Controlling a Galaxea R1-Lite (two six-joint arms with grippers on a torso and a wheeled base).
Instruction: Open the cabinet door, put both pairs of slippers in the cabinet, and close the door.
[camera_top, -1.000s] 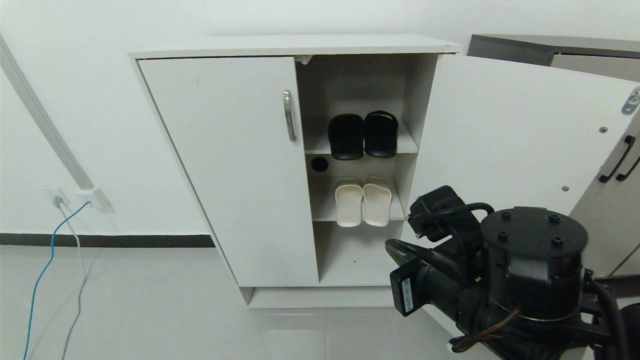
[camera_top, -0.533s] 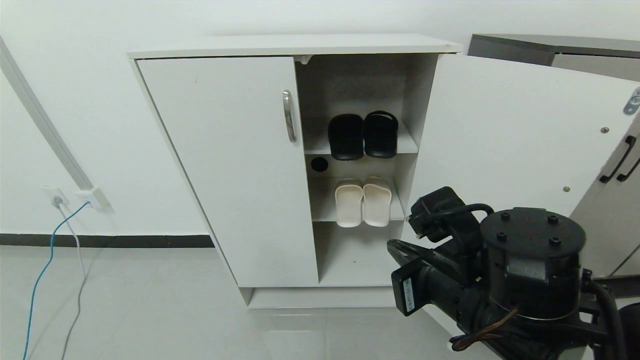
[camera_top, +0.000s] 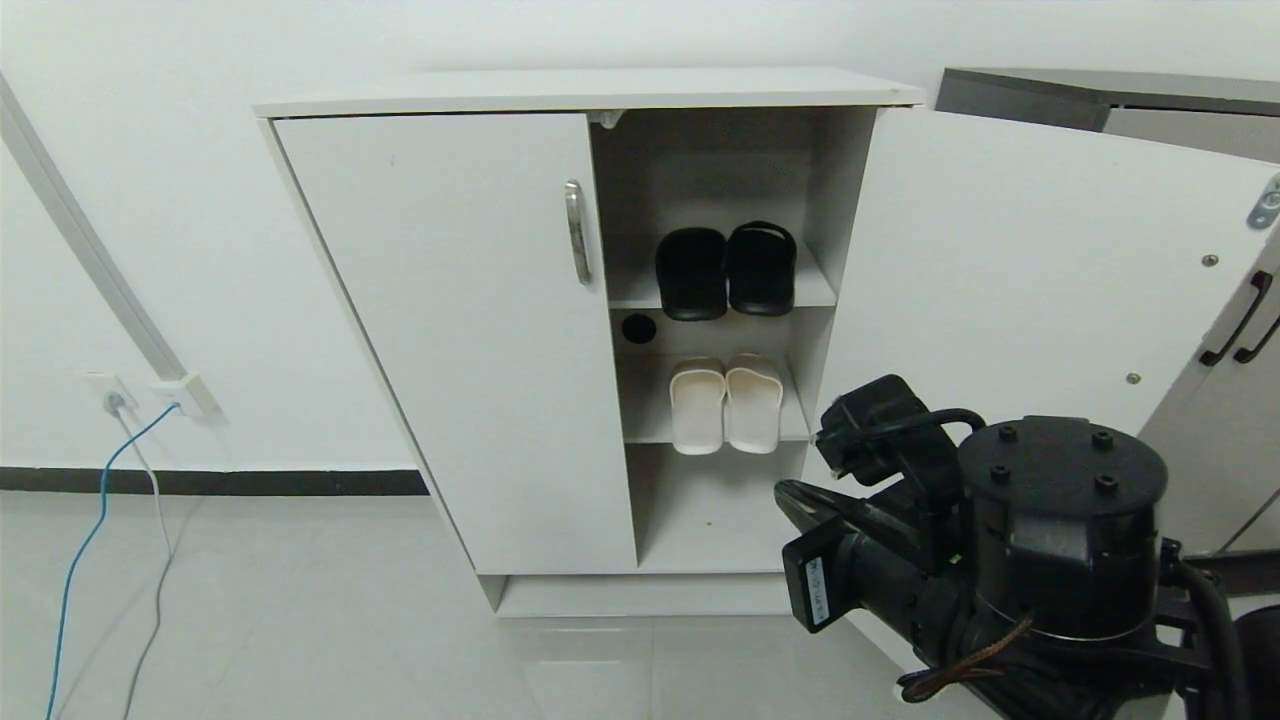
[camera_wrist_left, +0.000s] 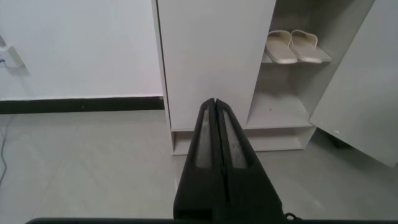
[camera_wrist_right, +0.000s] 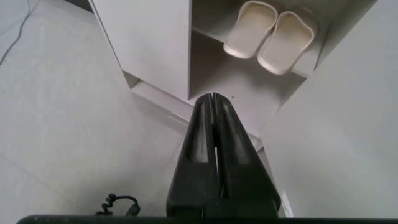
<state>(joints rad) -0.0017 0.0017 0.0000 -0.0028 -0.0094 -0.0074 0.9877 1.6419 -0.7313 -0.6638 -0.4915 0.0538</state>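
- The right gripper (camera_wrist_right: 213, 96) has its fingers pressed together on nothing. The left gripper (camera_wrist_left: 214, 101) is likewise closed and empty, so neither could hook an edge without opening first.
- The open door (camera_wrist_right: 348, 130) stands just beside the right gripper, on its outer side. A push landing close to the hinged side, or a glancing one, would probably slide off the smooth panel.
- The white slippers (camera_wrist_right: 270, 34) lie ahead of the right gripper on the middle shelf (camera_top: 800, 432). Their heels seem to reach its front edge, where the closing door might catch them.
- The black slippers (camera_top: 727, 270), farther off on the shelf above, look to carry the same risk.
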